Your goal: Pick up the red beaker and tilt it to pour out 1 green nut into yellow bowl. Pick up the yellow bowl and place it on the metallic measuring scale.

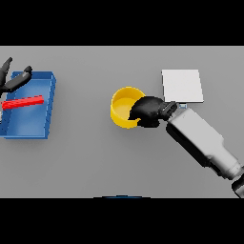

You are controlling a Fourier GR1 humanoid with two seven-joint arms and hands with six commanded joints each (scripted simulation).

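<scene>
The yellow bowl (pixel 123 106) stands upright at the table's middle, and its inside shows only yellow. My right hand (pixel 148 111) is at the bowl's right side, fingers curled over the rim. Just right of and behind the hand lies the pale square measuring scale (pixel 182 85), with nothing on it. A red bar-shaped object (pixel 23 102), apparently the red beaker on its side, lies in the blue tray (pixel 45 110) at the far left. My left hand (pixel 10 79) hovers over the tray's far left corner with its fingers spread and empty. No green nut shows.
The blue tray's walls rise around the red object at the left edge. My right forearm (pixel 202 142) crosses the table's right side from the lower right corner.
</scene>
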